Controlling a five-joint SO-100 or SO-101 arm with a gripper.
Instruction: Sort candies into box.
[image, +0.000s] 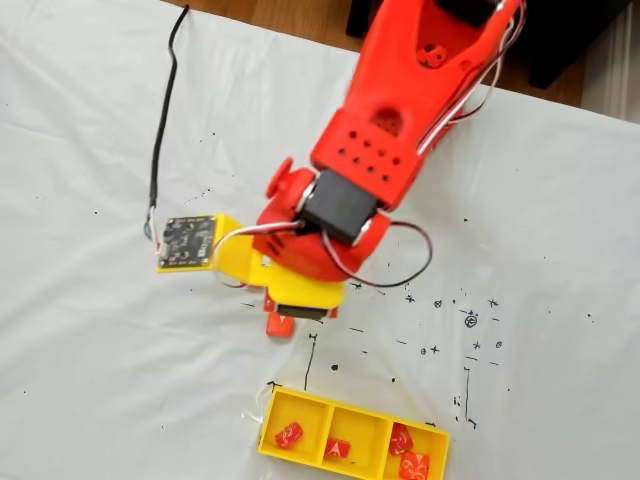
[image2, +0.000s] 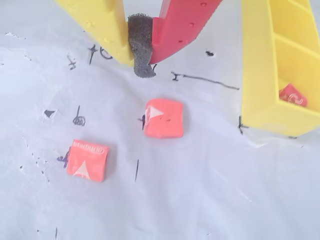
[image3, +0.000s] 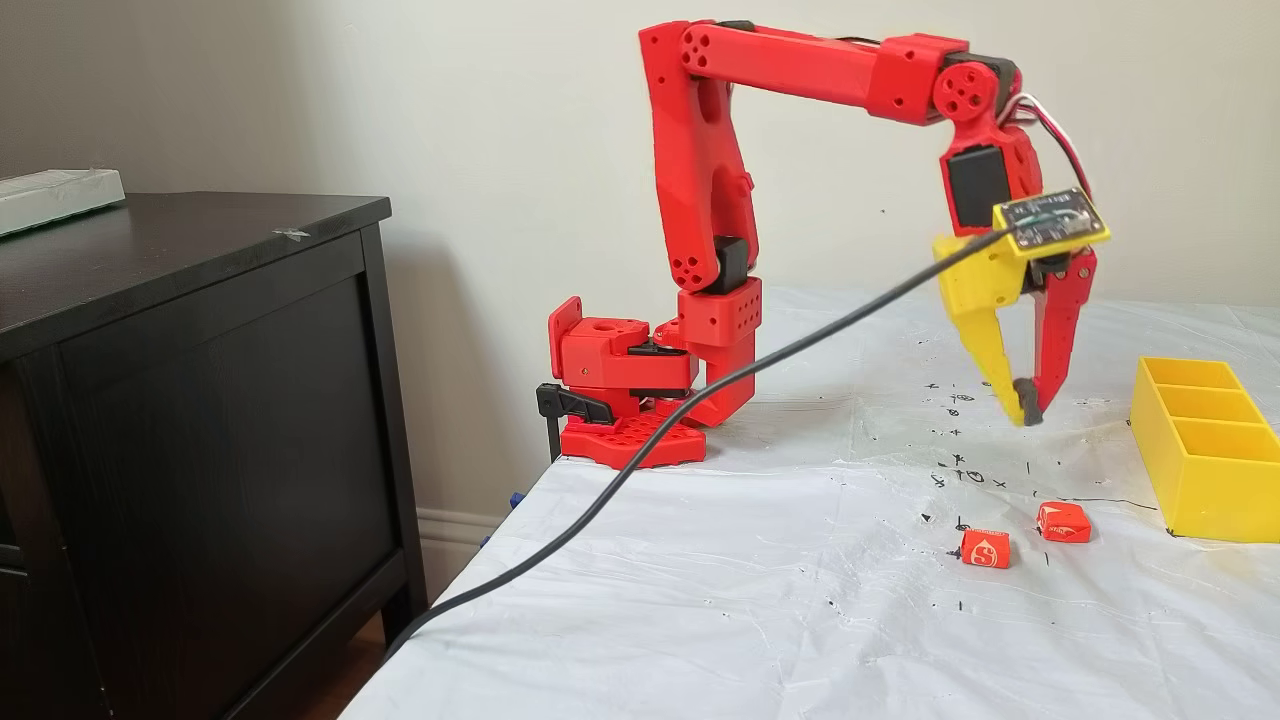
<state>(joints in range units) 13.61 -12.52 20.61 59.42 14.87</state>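
White sheeting (image3: 700, 600) covers the table. My gripper (image3: 1028, 412) hangs above it, jaws closed to a sliver, holding nothing. 2 candies lie loose below me, 1 (image2: 163, 118) nearer the box (image3: 1200, 470) at the sheet's edge, 1 (image2: 88, 160) farther. A fixed view from above shows 4 more inside: 1 (image: 289, 435), 1 (image: 338, 449), and 2 (image: 408, 456) sharing the third compartment.
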